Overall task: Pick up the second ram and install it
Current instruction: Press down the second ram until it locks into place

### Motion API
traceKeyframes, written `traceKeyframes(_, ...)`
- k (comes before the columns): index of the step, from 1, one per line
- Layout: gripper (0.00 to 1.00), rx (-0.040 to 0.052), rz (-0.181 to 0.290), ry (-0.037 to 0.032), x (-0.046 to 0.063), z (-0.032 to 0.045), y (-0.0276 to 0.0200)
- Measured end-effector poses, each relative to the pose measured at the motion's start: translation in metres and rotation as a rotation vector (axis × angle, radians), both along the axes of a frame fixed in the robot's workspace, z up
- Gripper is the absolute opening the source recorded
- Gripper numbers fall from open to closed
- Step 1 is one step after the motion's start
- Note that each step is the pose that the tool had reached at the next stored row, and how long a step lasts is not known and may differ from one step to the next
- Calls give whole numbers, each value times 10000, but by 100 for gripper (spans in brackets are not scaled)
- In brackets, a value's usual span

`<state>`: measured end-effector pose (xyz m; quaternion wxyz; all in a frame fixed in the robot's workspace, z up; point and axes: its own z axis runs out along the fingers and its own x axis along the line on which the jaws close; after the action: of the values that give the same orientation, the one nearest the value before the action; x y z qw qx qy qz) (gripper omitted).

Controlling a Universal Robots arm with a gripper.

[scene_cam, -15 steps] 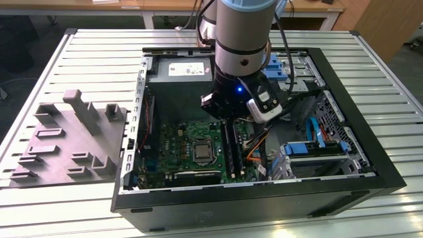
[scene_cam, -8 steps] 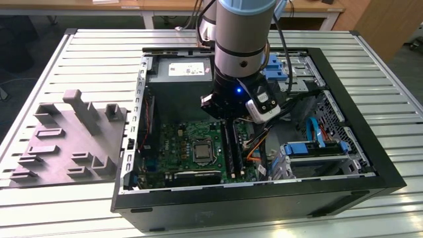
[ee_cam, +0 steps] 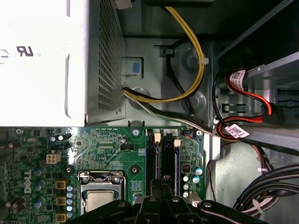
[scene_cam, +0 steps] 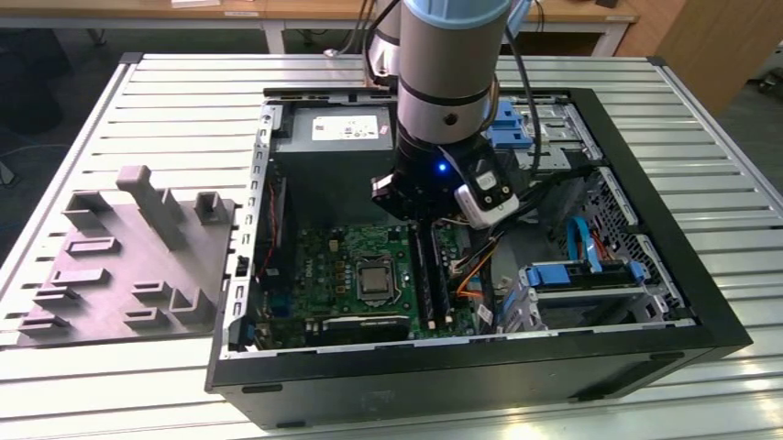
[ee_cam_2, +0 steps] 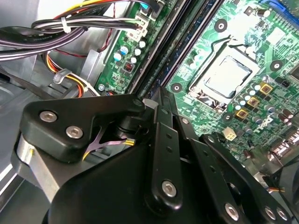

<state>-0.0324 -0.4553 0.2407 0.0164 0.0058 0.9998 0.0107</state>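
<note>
I see gripper (scene_cam: 428,220) down inside open PC case (scene_cam: 667,275), over black slot rails (ee_cam: 163,154) beside CPU socket (scene_cam: 370,278). Fingers stand shut. Second ram (ee_cam_2: 156,70): I judge dark strip standing in rails, near motherboard (ee_cam: 117,149) edge. Grey tray (scene_cam: 123,266) bare of sticks. I judge seating underway or done, unconfirmed.

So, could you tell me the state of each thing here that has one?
computer case: lying on its side, open on top.
processor socket: chip in place, no cooler on it.
gripper: down inside the case, over the memory slots.
grey tray: lying flat at the exterior view's left of the case.
</note>
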Motion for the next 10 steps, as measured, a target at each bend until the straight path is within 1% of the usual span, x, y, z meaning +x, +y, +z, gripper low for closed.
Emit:
traceKeyframes(5, 10, -4, 0, 2, 14, -32, 4)
traceKeyframes(10, 10, -3, 0, 1, 26, -44, 46)
